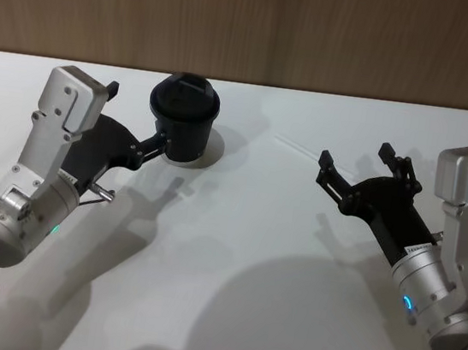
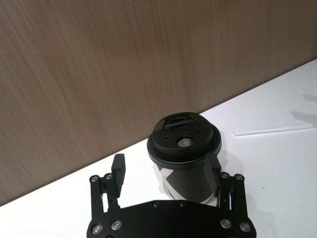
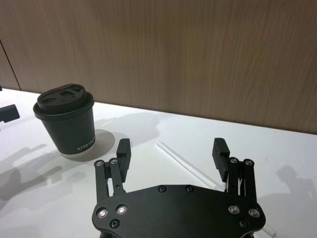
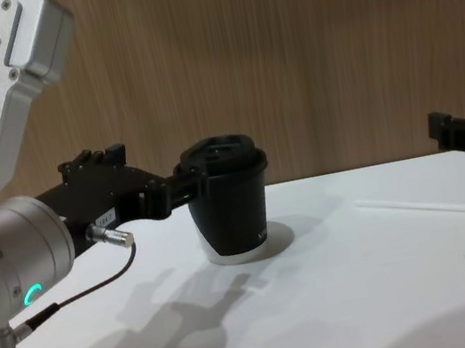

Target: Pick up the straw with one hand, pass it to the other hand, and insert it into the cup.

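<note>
Left gripper, jaws spread, is poised beside the cup, one fingertip at its wall. The straw lies unlifted on the table under the right gripper, jaws also spread. Pickup, handover and insertion are judged outstanding.

The right gripper hides a stretch of the straw, and the left gripper hides part of the side of the cup.

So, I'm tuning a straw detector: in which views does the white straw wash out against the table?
Head view: the straw nearly vanishes into the bright table. Chest view: a faint pale line. Right wrist view: clearest, with crisp edges.
</note>
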Available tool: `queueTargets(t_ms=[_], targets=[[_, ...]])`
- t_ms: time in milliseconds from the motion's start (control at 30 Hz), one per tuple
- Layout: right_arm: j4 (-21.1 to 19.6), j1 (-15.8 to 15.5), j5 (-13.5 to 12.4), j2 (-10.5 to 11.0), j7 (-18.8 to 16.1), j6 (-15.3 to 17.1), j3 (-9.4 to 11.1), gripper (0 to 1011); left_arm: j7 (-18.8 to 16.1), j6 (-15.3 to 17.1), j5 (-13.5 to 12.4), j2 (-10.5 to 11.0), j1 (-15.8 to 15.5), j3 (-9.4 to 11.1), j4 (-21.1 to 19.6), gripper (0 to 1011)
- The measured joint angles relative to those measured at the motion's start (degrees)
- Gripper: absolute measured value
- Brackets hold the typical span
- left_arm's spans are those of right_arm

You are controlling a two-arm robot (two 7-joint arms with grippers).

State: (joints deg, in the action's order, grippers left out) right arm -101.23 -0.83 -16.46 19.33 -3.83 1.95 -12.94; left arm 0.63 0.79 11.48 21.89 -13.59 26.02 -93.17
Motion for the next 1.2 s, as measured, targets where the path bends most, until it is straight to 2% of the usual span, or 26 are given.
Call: queueTargets(t_ms=[1200], targets=[[0.00,0.00,0.00,0.00,0.00,0.00,0.00,1001,0.00,0.00,0.00,0.00,0.00,0.00,0.00,1001]])
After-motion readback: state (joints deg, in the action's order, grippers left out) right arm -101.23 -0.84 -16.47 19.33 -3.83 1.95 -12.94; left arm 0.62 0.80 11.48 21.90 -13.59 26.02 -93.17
